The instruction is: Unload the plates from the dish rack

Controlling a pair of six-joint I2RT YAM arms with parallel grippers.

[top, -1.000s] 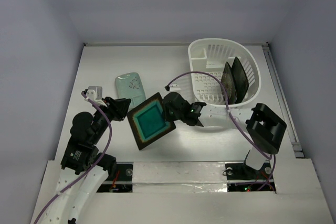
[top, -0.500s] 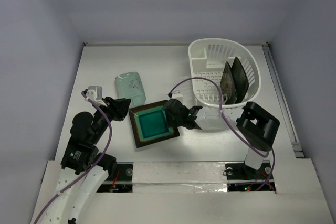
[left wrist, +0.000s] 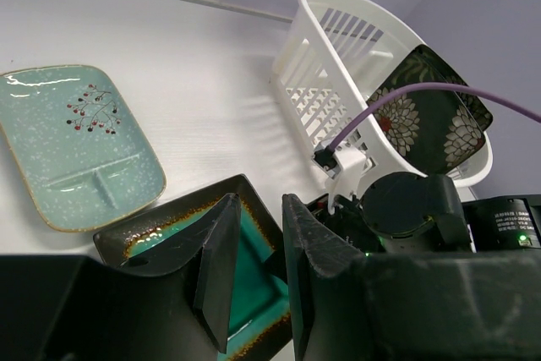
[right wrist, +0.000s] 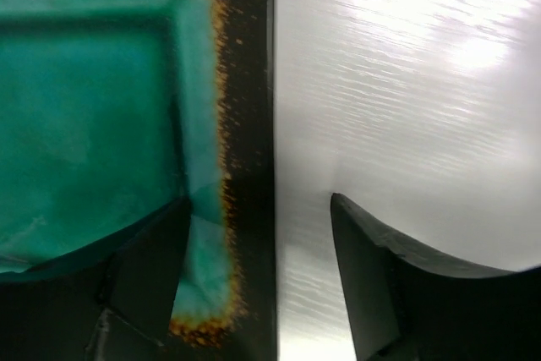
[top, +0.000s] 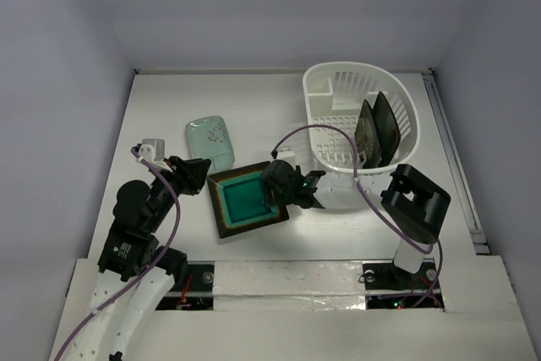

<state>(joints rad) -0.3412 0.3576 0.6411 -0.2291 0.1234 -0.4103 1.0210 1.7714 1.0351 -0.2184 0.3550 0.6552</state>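
Observation:
The dark-rimmed teal plate (top: 245, 202) lies flat on the table in front of the arms. It also shows in the left wrist view (left wrist: 169, 227) and the right wrist view (right wrist: 84, 82). My right gripper (top: 277, 194) is open, with its jaws astride the plate's right rim (right wrist: 258, 200) and not touching it. My left gripper (top: 200, 171) hovers at the plate's left corner, its jaws a narrow gap apart and empty (left wrist: 258, 209). The mint-green plate (top: 210, 141) lies flat behind it. Two flower plates (top: 380, 128) stand on edge in the white dish rack (top: 338, 69).
The rack stands at the back right, close behind the right arm's wrist (left wrist: 406, 209). The right arm's purple cable (top: 330, 133) loops over the rack's near rim. The walls of the enclosure close in the table on three sides.
One second ago the teal plate was tilted up in my right gripper. It now lies flat, and the right arm still has its gripper at the plate's right rim. The left arm has not moved.

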